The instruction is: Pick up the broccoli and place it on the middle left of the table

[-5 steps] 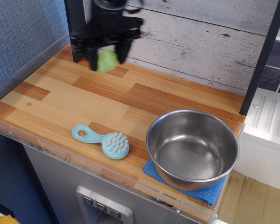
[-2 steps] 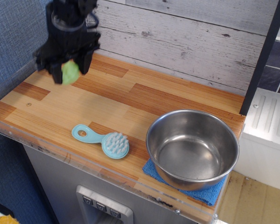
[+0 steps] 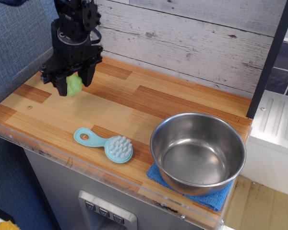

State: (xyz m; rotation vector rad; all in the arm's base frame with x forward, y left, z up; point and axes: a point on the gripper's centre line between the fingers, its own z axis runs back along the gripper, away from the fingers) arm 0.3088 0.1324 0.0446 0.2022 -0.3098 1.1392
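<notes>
The lime-green broccoli (image 3: 75,85) sits between the black fingers of my gripper (image 3: 73,85), low over the left side of the wood-plank table (image 3: 134,103). The gripper is shut on it. I cannot tell whether the broccoli touches the tabletop. The black arm rises above it at the upper left.
A light-blue brush (image 3: 108,144) lies near the front edge. A steel bowl (image 3: 198,152) stands on a blue cloth (image 3: 211,199) at the front right. A white plank wall runs along the back and a dark post (image 3: 271,57) stands at the right.
The gripper carried the broccoli from the back of the table leftward and forward, then lowered it slightly toward the tabletop on the left.
</notes>
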